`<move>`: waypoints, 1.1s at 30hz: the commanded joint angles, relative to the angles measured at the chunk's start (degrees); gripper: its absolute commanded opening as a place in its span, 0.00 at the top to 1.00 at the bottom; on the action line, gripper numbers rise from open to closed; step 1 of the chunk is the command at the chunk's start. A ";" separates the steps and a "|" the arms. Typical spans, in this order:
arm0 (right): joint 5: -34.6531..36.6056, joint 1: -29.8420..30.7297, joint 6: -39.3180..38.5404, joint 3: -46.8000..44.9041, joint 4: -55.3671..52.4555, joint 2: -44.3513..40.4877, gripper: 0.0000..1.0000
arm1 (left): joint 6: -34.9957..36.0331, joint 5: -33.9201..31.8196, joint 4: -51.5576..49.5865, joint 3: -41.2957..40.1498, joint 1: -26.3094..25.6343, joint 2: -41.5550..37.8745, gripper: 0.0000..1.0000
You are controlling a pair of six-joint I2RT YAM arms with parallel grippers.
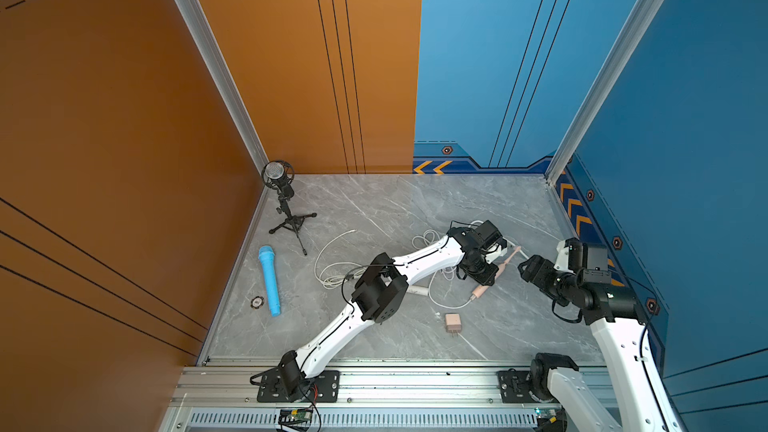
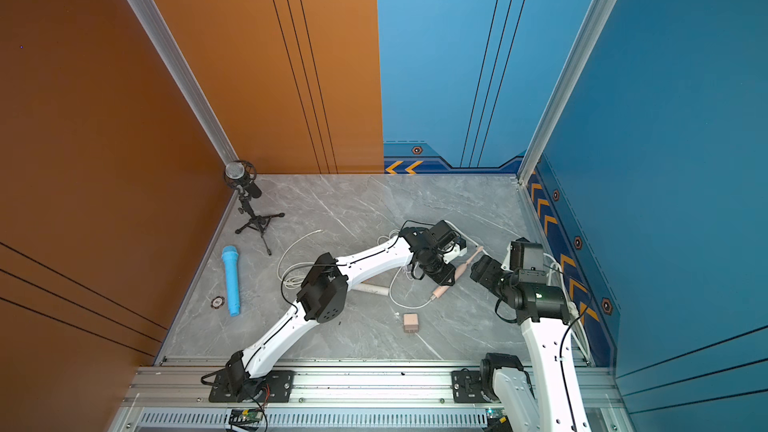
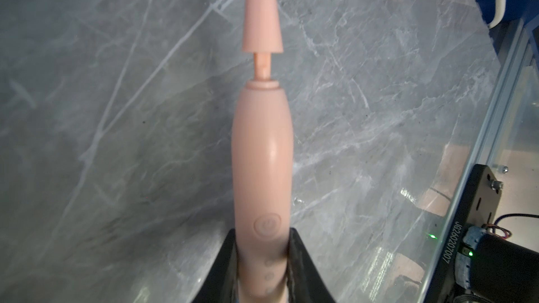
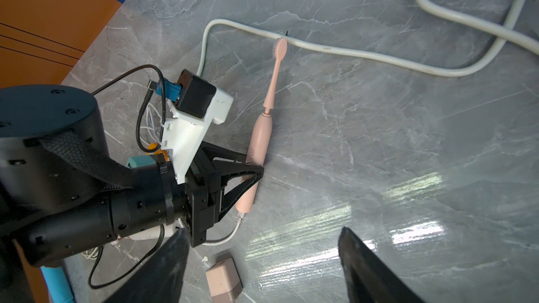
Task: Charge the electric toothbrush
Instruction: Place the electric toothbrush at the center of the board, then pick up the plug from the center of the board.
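Note:
A pink electric toothbrush lies low over the grey marble table, brush head toward the back right. My left gripper is shut on its handle just below the power button. A thin white cable meets the handle's base end with its plug. A pink charger adapter lies loose nearer the front. My right gripper hangs open to the right of the toothbrush, holding nothing.
A black microphone on a tripod stands in the back left corner. A blue toy microphone and a round chip lie at the left. Coiled white cables, a white tube and a thick white cord lie around.

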 commanded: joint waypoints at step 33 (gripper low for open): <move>-2.13 10.88 4.45 -9.95 -2.36 2.73 0.16 | -36.26 -19.56 -1.41 -46.12 -12.06 -33.88 0.20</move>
